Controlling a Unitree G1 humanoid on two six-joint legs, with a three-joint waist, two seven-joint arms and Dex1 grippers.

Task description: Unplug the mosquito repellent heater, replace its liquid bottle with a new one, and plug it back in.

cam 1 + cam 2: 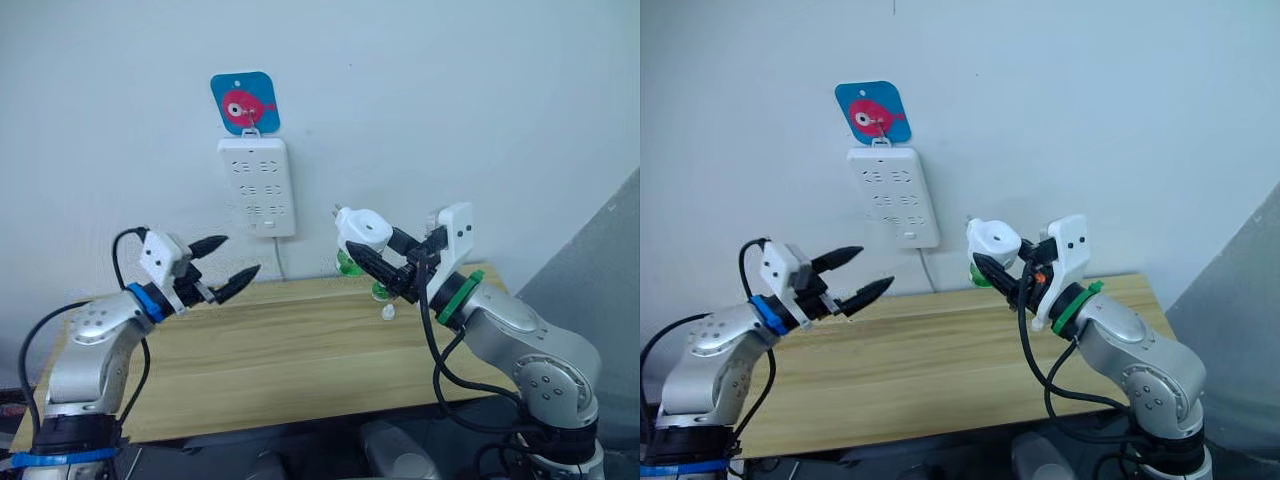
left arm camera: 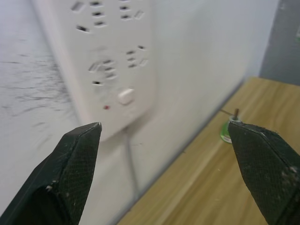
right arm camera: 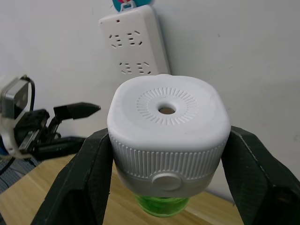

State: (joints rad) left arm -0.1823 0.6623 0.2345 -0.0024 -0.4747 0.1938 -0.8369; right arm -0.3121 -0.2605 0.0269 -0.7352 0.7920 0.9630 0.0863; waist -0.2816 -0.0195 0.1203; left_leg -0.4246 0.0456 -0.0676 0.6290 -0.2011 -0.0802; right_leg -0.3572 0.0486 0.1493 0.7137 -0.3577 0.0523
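The right gripper (image 1: 385, 262) has its jaws clamped on the mosquito repellent heater (image 1: 362, 230), held above the bench (image 1: 300, 350) at four o'clock from the power strip (image 1: 257, 186). The left gripper (image 1: 228, 265) is moving, jaws apart. The prongs should be squared to a socket before pushing.

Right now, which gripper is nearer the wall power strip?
Left. The left gripper, open, is just below-left of the power strip; the right gripper holds the heater farther right.

Head eyes face the wall; wrist cameras share the power strip (image 3: 136, 44).
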